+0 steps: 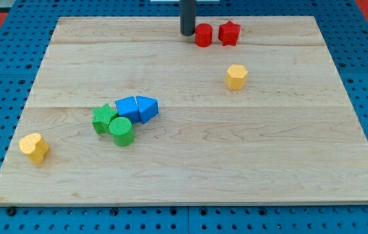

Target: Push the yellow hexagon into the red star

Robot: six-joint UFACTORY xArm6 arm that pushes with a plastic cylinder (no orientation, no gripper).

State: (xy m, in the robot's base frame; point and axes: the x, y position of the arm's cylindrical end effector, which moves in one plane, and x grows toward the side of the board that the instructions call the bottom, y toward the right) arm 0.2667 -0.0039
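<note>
Nearest the view's bottom, at the left, a yellow heart-like block is seen lying alone close to the left edge of the wooden tabletop. Further up and to its right a cluster of four blocks is found: a green cylinder touching a green star on its left, with a blue cube-like block and a blue wedge-shaped block pressed together just above and to the right; the exact shapes of the two blue pieces are hard to make out.

No container is shown; every block is carried directly on the tabletop, which is surrounded by a blue perforated surface.

The yellow hexagon is placed in the upper right part of the board, standing alone, well apart from the cluster. Above it and slightly left, near the top edge, the red star is seen touching or almost touching a red cylinder on its left. A clear gap is left between the hexagon and the star.

My tip is set just to the left of the red cylinder, touching it or nearly so; which cannot be told. The rod is cut off by the view's top, so the arm above is hidden. No jaws are carried by this rod, so no grasp can be reported.
</note>
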